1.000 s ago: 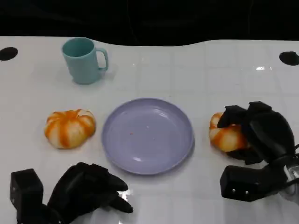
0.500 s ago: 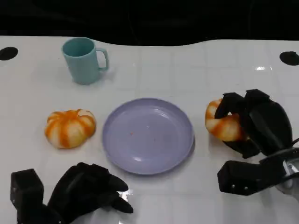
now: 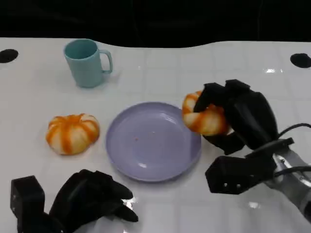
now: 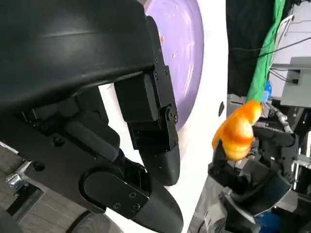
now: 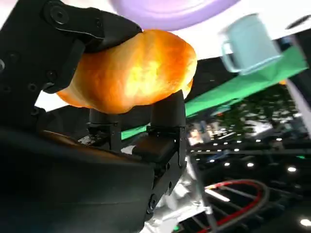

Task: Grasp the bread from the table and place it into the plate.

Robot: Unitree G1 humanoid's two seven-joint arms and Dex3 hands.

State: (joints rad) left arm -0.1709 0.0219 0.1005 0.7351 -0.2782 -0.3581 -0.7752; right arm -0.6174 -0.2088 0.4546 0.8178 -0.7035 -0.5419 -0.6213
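Note:
My right hand (image 3: 238, 116) grips an orange-and-white striped bread roll (image 3: 204, 118) and holds it in the air over the right rim of the lilac plate (image 3: 153, 141). In the right wrist view the bread (image 5: 131, 73) sits between the black fingers, with the plate (image 5: 175, 12) beyond it. A second striped bread roll (image 3: 73, 133) lies on the table left of the plate. Low at the near left edge, my left hand (image 3: 92, 199) rests with its fingers curled in and nothing in it. The left wrist view shows the plate (image 4: 182, 53) and the lifted bread (image 4: 238, 131).
A teal mug (image 3: 87, 63) stands at the back left, handle pointing right. Two black round holes (image 3: 8, 55) (image 3: 301, 60) mark the table's far corners. The white table (image 3: 194, 77) ends at a dark drop behind.
My right hand has lifted the bread off the table and carried it left, from beside the plate to over its right rim. The left hand and the other bread stayed put.

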